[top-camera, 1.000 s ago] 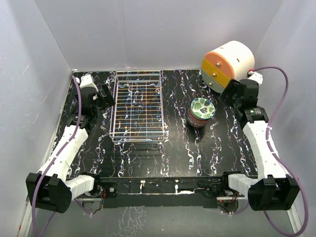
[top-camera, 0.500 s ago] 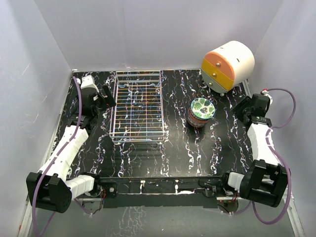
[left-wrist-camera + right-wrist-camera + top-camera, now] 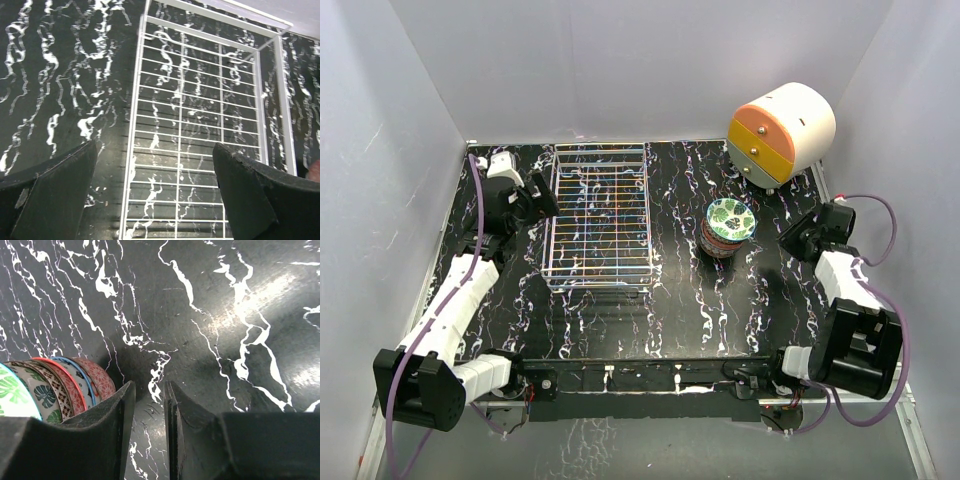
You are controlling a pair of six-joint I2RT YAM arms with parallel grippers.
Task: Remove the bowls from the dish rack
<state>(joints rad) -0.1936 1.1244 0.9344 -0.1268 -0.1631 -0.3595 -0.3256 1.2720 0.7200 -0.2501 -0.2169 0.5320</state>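
Note:
The dish rack (image 3: 599, 283), a silver wire basket, stands at the left middle of the black marbled table with nothing in it. The bowls (image 3: 728, 225) sit nested in one stack to its right, the top one green-leaf patterned inside. My left gripper (image 3: 535, 195) hovers at the rack's left rim, open. In the left wrist view the rack (image 3: 180, 125) lies between and beyond its wide-spread jaws (image 3: 154, 147). My right gripper (image 3: 790, 235) is right of the stack and apart from it. In the right wrist view its jaws (image 3: 149, 385) stand a narrow gap apart over bare table, with the bowls (image 3: 55, 390) at the left edge.
A large white-and-orange cylindrical drawer unit (image 3: 782, 130) stands at the back right corner. Pale walls close the table in on the left, back and right. The right arm's purple cable (image 3: 885, 225) loops near the right wall.
The right arm has come down toward the table, and its jaws have narrowed. The left arm has hardly moved.

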